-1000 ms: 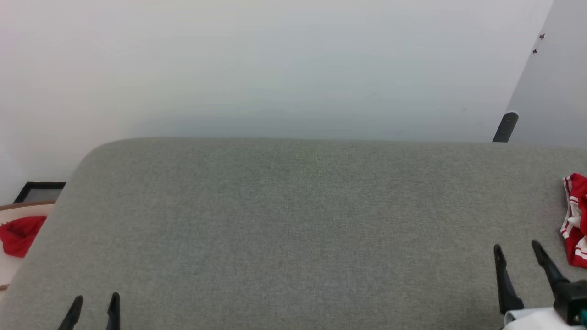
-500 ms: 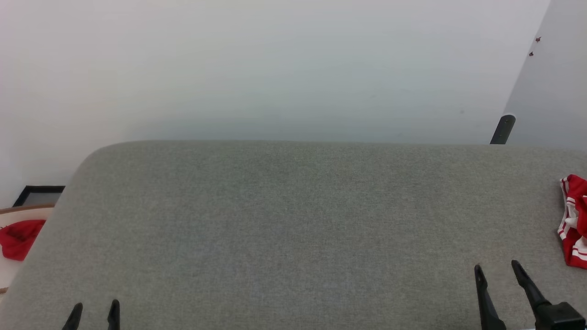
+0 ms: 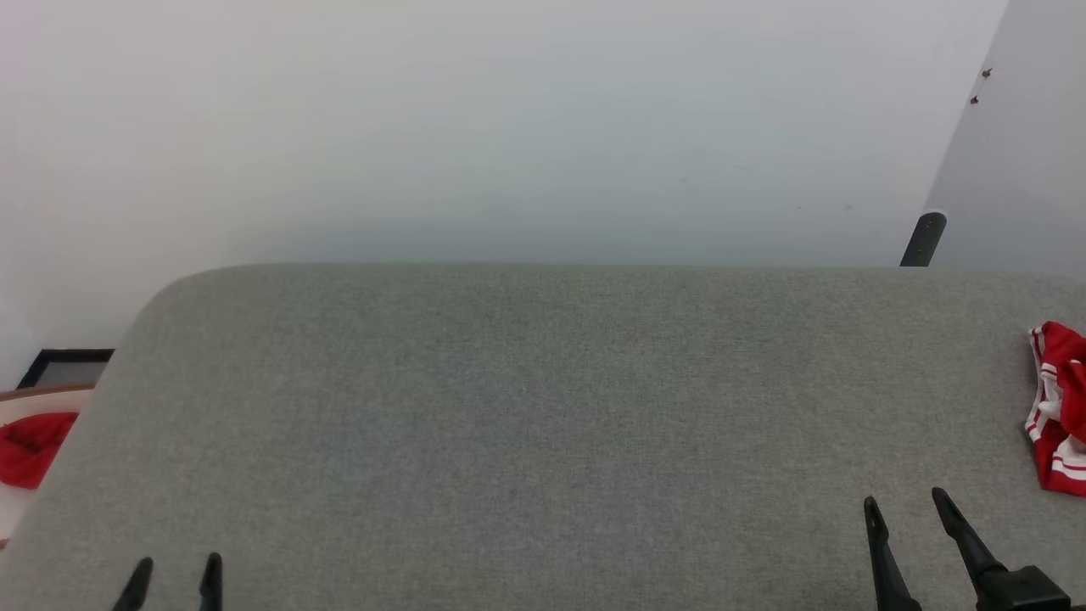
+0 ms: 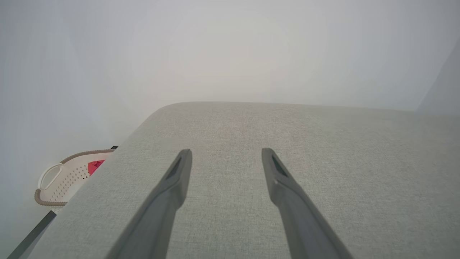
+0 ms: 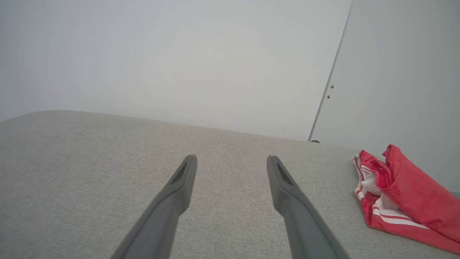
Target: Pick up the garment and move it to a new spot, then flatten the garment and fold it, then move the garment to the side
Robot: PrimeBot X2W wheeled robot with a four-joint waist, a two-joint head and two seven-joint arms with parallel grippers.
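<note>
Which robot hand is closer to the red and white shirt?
Right. The right gripper is just left of the shirt, slightly nearer the robot. The left gripper is far across the gray cushion, by its left end.

Red garment [image 5: 413, 187] (white-striped), grey cushion [image 3: 543, 407]

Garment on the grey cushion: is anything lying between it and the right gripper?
Nothing visible does. Bare grey cushion lies between the open right gripper and the garment, which sits bunched off to that gripper's right.
</note>
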